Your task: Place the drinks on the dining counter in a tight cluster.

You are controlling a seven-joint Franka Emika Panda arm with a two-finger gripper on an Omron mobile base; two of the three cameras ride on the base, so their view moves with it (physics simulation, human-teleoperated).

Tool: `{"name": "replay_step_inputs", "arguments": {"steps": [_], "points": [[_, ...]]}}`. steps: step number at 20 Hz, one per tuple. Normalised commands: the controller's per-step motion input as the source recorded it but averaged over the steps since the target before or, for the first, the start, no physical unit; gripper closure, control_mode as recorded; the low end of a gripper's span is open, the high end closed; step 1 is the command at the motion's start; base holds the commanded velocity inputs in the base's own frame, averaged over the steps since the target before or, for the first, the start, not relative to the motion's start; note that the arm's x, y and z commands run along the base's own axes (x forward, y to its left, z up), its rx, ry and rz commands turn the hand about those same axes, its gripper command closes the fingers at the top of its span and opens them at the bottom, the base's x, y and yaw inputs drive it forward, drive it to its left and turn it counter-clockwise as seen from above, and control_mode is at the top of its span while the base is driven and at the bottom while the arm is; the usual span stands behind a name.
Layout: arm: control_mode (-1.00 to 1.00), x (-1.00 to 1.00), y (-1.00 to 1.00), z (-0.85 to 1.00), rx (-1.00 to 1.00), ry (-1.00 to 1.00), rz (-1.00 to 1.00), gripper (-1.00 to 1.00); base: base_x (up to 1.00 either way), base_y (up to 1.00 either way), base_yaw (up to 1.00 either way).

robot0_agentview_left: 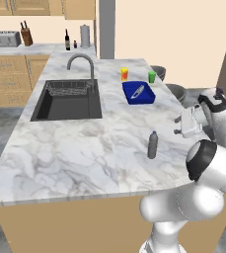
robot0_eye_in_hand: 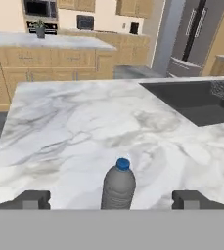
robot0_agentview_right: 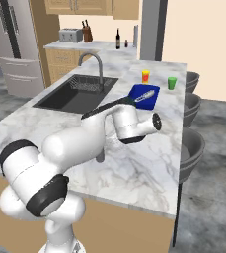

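- Landmark: black sink set in the dining counter, the big veined marble island top; all places below are taken from it, going left to right in the left base view.
- Beyond the sink and to its left, on the far back counter: toaster, then knife block.
- Straight beyond the sink on that same back counter: tall dark wine bottle, upright, with a smaller reddish bottle just beside it on its right. Both stand well apart from the sink and off the island.
- At the sink's far right corner: curved steel faucet.
- Right of the sink on the island: yellow cup farther back, blue tray nearer, a pale utensil lying in it; what kind is too small to tell.
- Right of the tray: green cup.
- Nearer than the sink and well to its right: small grey bottle, upright, blue cap, alone on bare marble toward the island's near right part.
- Gripper, hand view: both dark fingertips spread wide, one at either side of the grey bottle; clear gaps on both sides, nothing gripped. The sink lies beyond it at upper right.
- Left base view: the hand sits right of the grey bottle, at the island's right edge.
- Right base view: the arm's white body hides most of the grey bottle; sink and faucet are beyond it.
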Motion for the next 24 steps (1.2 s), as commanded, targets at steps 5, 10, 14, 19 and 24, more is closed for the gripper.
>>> {"name": "replay_step_inputs", "arguments": {"steps": [5,10,14,19,24], "points": [[-1.0,-0.12,0.0,0.6,-0.25,0.6,-0.21,-1.0,0.0,0.0,0.0],[-1.0,-0.19,0.01,0.1,-0.2,0.51,-0.39,-1.0,0.0,0.0,0.0],[-1.0,-0.17,0.0,0.0,-0.17,0.49,-0.53,-1.0,0.0,0.0,0.0],[-1.0,-0.2,0.04,-0.03,-0.04,0.08,-0.6,-1.0,0.0,0.0,0.0],[-1.0,-0.13,0.03,0.01,-0.01,-0.13,-0.35,-1.0,0.0,0.0,0.0]]}}
